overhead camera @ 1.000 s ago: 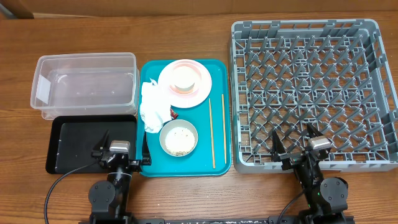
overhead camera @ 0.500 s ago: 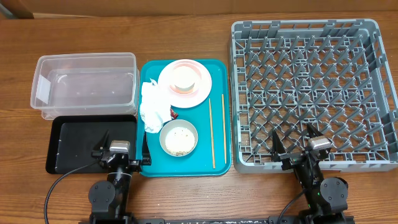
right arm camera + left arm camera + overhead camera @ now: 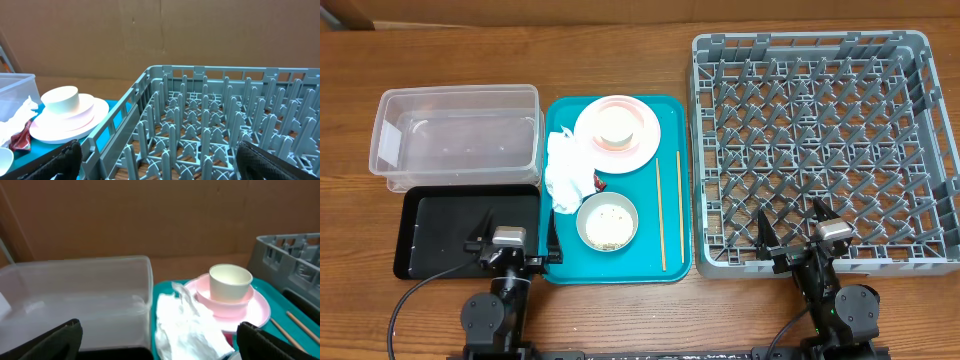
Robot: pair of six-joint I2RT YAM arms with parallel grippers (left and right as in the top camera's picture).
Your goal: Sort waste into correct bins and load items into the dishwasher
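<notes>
Nothing is sorted yet: napkin [image 3: 563, 170] and plate [image 3: 646, 140] sit at 9 o'clock from the empty dish rack [image 3: 810, 42]. The left gripper [image 3: 517, 234] and right gripper [image 3: 792, 224] have open, empty fingers

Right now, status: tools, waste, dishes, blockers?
Left tool open, empty; right tool open, empty. Napkin, wrapper, rice bowl, plate with cup, chopsticks all on teal tray. Dish rack unloaded. Nothing in the way.
</notes>
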